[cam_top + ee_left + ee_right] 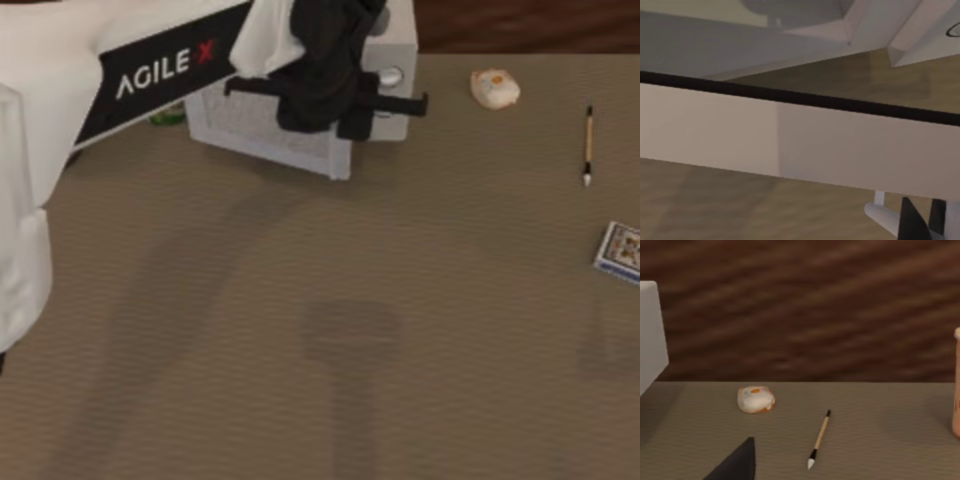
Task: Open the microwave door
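The table (pixel 300 380) (tan, woven) carries the microwave (pixel 395 40), a brush (pixel 588 146), a card box (pixel 619 251).

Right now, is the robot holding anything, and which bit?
Cannot tell for sure. The left gripper is at the microwave door, near its edge by the knobs, but any grip is hidden.

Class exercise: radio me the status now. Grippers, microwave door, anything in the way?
Left gripper at the microwave door, door partly swung out. Right arm out of top view. Nothing blocking the door.
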You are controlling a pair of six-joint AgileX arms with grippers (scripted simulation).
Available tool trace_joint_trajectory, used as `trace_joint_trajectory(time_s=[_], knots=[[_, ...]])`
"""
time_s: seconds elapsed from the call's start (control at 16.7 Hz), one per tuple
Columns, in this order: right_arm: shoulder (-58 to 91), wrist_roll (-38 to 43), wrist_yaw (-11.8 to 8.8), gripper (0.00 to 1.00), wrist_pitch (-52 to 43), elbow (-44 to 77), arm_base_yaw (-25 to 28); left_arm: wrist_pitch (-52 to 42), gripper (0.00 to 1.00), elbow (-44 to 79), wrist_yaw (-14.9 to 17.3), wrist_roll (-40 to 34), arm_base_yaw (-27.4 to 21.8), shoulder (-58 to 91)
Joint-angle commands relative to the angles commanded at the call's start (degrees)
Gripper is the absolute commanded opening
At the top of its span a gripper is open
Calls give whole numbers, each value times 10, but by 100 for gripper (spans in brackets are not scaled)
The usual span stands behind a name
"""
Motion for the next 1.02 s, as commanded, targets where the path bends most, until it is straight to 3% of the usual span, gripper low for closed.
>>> trace_joint_trajectory(time_s=[0.66, 1.02], knots=[[0, 0, 0, 100, 0, 0, 0, 0, 0, 0, 0, 0, 0, 0], [0, 0, 0, 100, 0, 0, 0, 24, 0, -48, 20, 35, 4, -30]])
